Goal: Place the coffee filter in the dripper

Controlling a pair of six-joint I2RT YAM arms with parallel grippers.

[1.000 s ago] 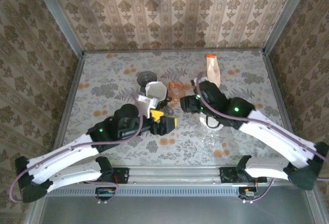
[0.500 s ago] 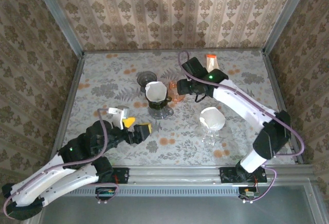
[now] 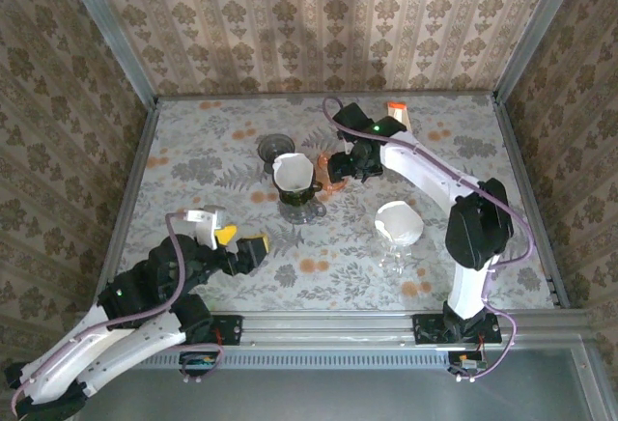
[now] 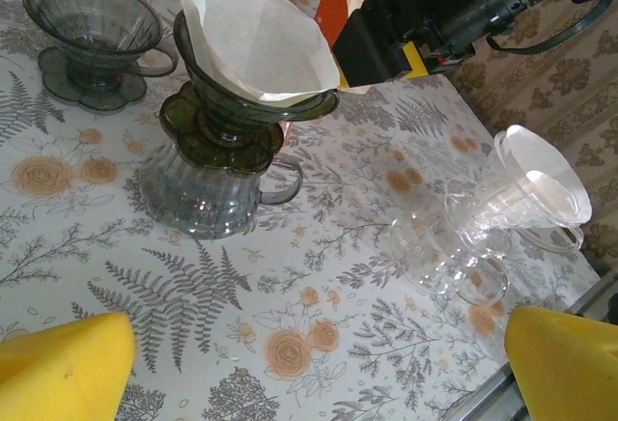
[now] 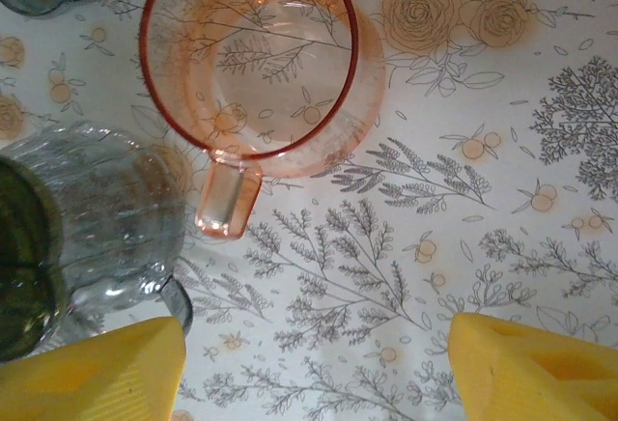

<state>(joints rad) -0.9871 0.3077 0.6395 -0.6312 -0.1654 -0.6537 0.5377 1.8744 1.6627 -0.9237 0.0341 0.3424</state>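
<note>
The floral-printed surface [image 3: 193, 170] carries a pink glass jug [image 5: 251, 54] straight below the right end effector [image 5: 314, 358], with a grey server [image 5: 106, 209] just beside it and an orange-topped packet [image 3: 395, 108] nearby. Ahead of the left end effector [image 4: 319, 368] stand that server, a lone grey dripper [image 4: 92, 30] farther off, and a clear server [image 4: 449, 247].

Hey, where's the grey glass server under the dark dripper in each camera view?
Top external: grey glass server near the picture's middle, just below centre.
Left wrist: left of centre, handle pointing right.
Right wrist: at the left edge, lower half, partly cut off.
Shared landmark: the dark dripper stacked on it, a dark sliver in the right wrist view.
</note>
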